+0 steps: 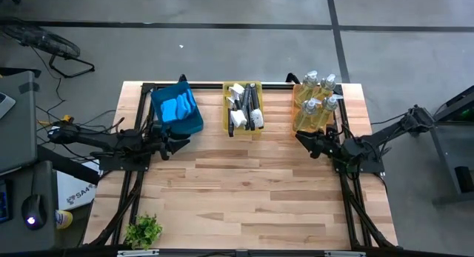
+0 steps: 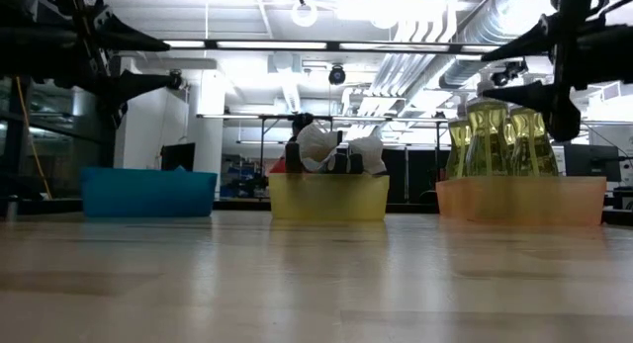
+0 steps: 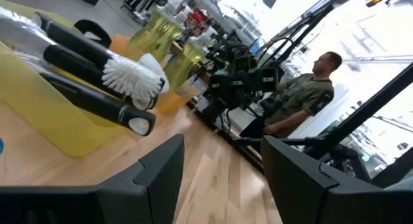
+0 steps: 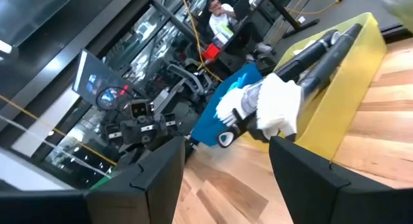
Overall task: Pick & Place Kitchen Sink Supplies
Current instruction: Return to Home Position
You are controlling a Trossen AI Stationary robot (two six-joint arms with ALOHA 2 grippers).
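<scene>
Blue wavy-edged sponges (image 1: 176, 107) lie in the blue plastic bin (image 1: 195, 125), black-handled white-headed dish brushes (image 1: 245, 109) fill the yellow bin (image 1: 225, 101), and clear bottles of yellow-green liquid (image 1: 317, 101) stand in the orange bin (image 2: 524, 201). Both hands are empty, fingers partly open: the left gripper (image 1: 182, 144) hovers just before the blue bin, the right gripper (image 1: 303, 138) beside the bottles. Sorting looks finished; I'd judge only parking both arms remains, clear of the bins.

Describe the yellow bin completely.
The yellow bin is an open-topped rectangular tub of slightly translucent-looking plastic. It stands upright on the wooden table, in the middle of a row of three bins, with the blue bin on one side and the orange bin on the other, apart from both. It holds black-handled dish brushes whose white heads poke above its rim.
</scene>
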